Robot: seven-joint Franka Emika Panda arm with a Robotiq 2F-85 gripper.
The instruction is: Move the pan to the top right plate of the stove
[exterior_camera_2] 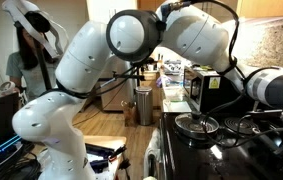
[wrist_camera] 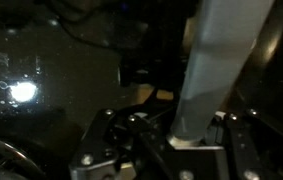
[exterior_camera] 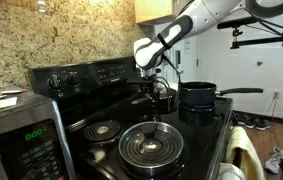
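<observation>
In the wrist view my gripper [wrist_camera: 181,135] is shut on the pan's long pale metal handle [wrist_camera: 209,70], which rises between the jaws. In an exterior view the gripper [exterior_camera: 157,86] hangs low over the far back corner of the black stove [exterior_camera: 206,140], beside the raised knob panel. The pan's bowl [exterior_camera: 162,98] shows only as a dark shape under the gripper. The top right plate lies beneath it and is hidden by the gripper and the pan.
A deep black saucepan [exterior_camera: 196,95] stands just right of the gripper, its handle pointing right. A round ribbed lidded pan [exterior_camera: 148,146] sits on a near burner and also shows in the other exterior view [exterior_camera_2: 196,124]. A bare coil [exterior_camera: 103,130] lies beside it. A microwave [exterior_camera: 16,135] stands at the front left.
</observation>
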